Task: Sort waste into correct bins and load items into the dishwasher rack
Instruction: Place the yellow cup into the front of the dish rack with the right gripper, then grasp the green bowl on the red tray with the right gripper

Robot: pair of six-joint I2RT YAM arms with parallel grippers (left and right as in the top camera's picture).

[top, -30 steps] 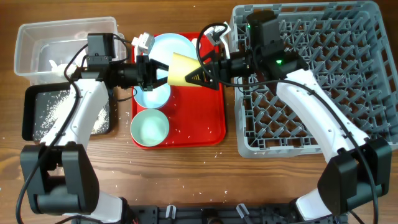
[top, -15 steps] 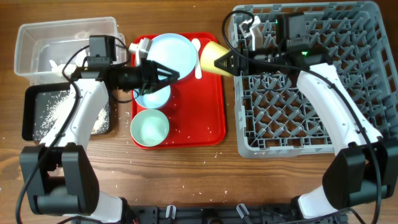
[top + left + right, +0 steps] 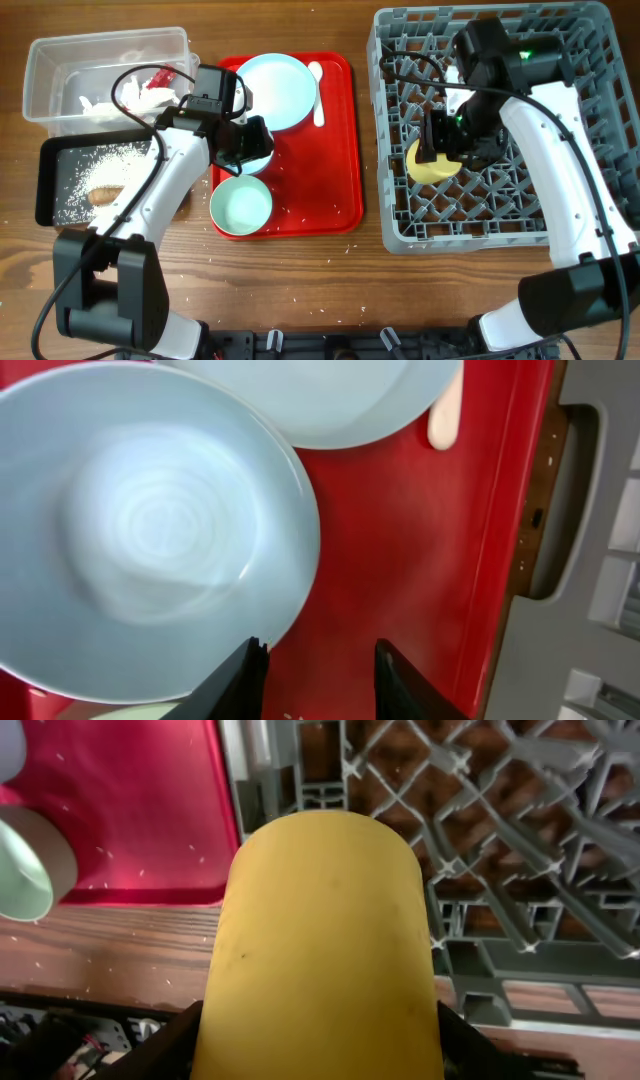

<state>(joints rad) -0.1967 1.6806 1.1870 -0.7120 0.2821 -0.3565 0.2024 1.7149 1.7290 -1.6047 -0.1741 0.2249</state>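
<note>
Landmark: red tray (image 3: pixel 335 190) on the wooden table (image 3: pixel 300 290).
Left gripper (image 3: pixel 318 678): fingers spread with nothing between them, above the left part of the red tray. One finger is at the rim of the upper bowl (image 3: pixel 150 540).
Right gripper (image 3: pixel 442 148): pinching the yellow cup (image 3: pixel 325 950) from both sides, right of the red tray.
Yellow cup: at the dishwasher rack (image 3: pixel 480 240), in the part nearest the red tray as seen from overhead. Contact with the rack floor cannot be told.
Dishwasher rack: just beside the red tray's right edge.
Plate (image 3: pixel 275 90): on the rear of the red tray.
Spoon (image 3: pixel 317 95): on the red tray, just right of the plate.
Lower bowl (image 3: pixel 241 205): at the red tray's front-left corner, overhanging its left edge.
Clear tub (image 3: pixel 40 75): left of the red tray, at the rear. It holds paper scraps (image 3: pixel 95 100) and the wrapper (image 3: pixel 158 80).
Black tub (image 3: pixel 45 185): left of the red tray, in front of the clear tub. It holds rice grains (image 3: pixel 90 170) and a brown piece (image 3: pixel 105 193).
</note>
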